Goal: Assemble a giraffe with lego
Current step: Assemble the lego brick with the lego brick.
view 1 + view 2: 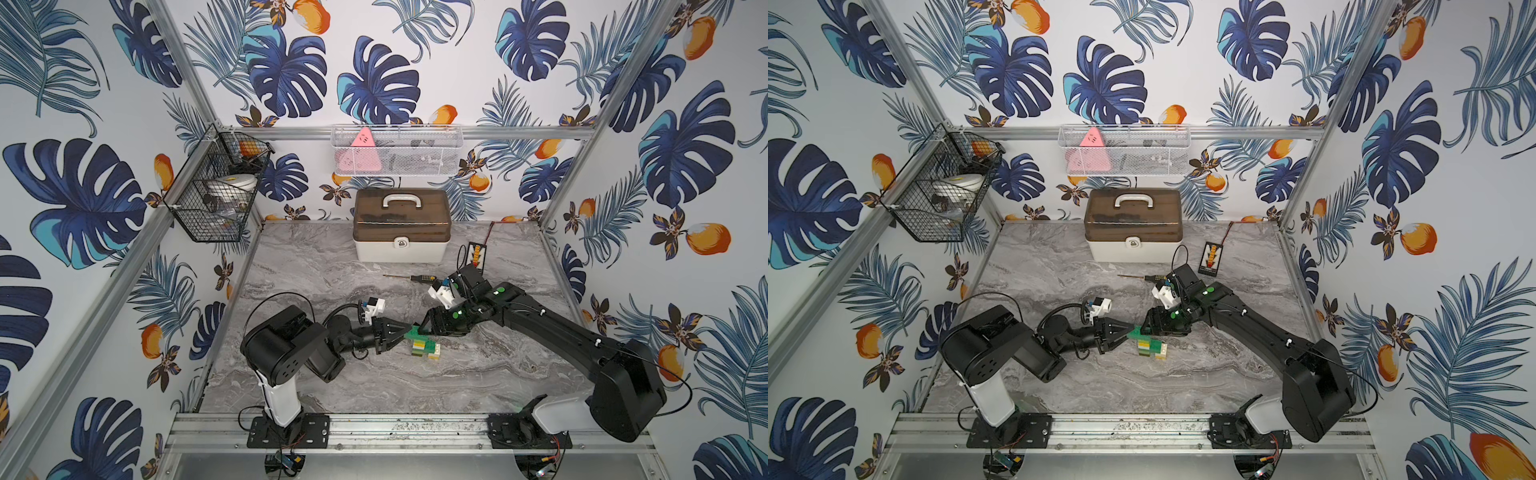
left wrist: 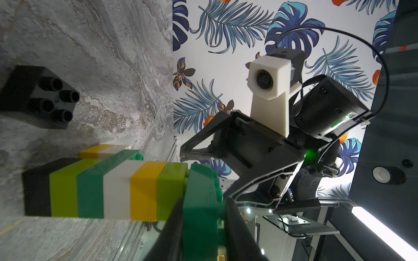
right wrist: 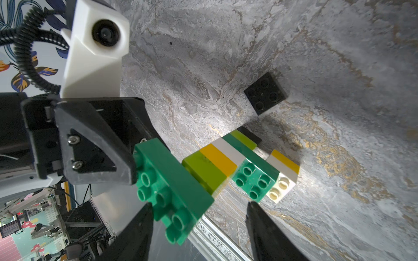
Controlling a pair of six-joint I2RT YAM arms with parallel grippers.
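Now the left gripper (image 1: pixel 406 331) pinches the giraffe (image 3: pixel 217 158) by its green top; the right gripper (image 3: pixel 199 206), spread beside it, could bump and break it.

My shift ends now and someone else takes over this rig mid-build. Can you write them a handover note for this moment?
Left end effector: shut on the top green brick of the giraffe.
Right end effector: open, close by that brick, not gripping.
Done: striped neck, green body and one yellow-white leg are joined.
To do: one loose black brick lies apart on the table, unattached.
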